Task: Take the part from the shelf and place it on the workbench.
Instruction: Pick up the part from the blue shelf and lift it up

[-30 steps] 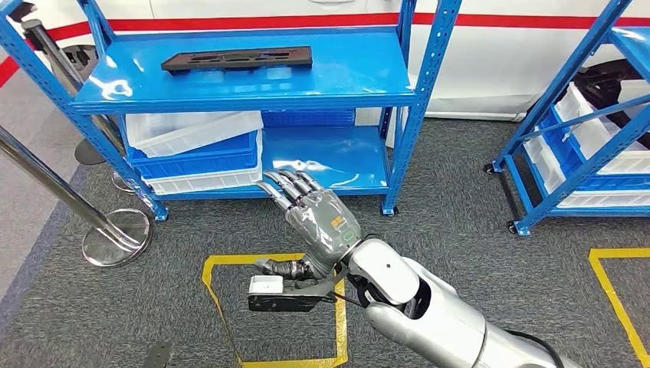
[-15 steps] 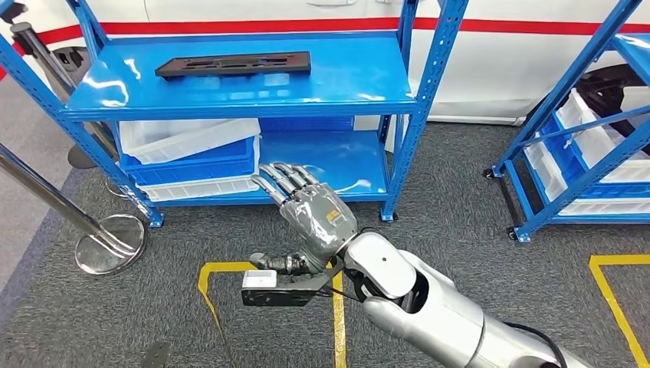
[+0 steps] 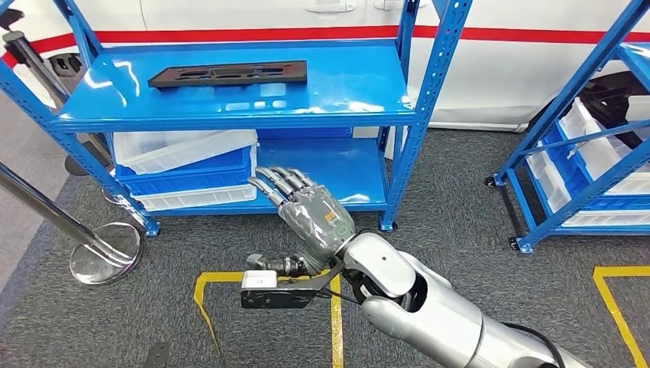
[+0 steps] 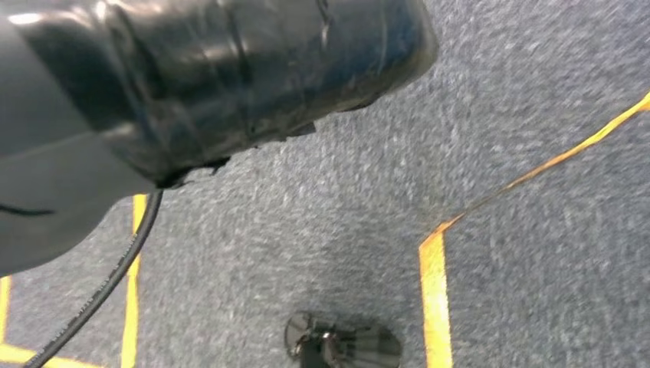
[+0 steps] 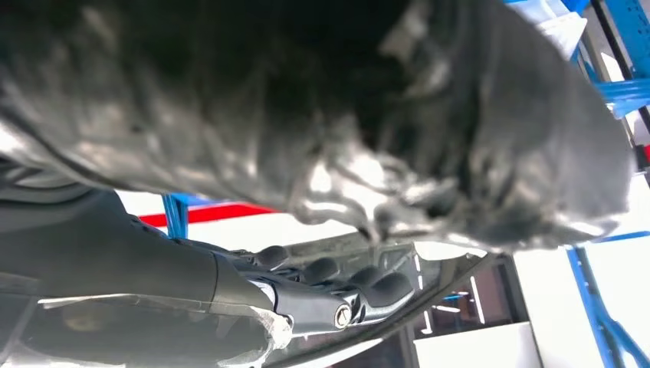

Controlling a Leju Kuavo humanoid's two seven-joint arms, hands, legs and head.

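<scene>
right arm (image 3: 429, 307) raised from lower right, forearm angled up and left across the grey carpet (image 3: 460, 207). right hand (image 3: 306, 218) held out in front of the blue shelf (image 3: 368, 84), back of hand upward, fingers (image 3: 277, 182) extended and slightly apart toward the lower shelf level, thumb (image 3: 272, 264) stuck out sideways; nothing held, hand spread wide. wrist camera (image 3: 272, 290) slung below the wrist over the yellow floor marking (image 3: 335, 307). left hand: cannot tell its state, left wrist view blurred. part (image 3: 228, 73) lying flat on the top level of the blue shelf, toward its left and rear; long, thin, black, rectangular, with slotted cut-outs along its length; well apart from the right hand and untouched. white and blue bins (image 3: 188, 165) stacked on the lower level, left side. second blue rack (image 3: 582, 153) at right. chrome post base (image 3: 103, 251) at left on the floor.
</scene>
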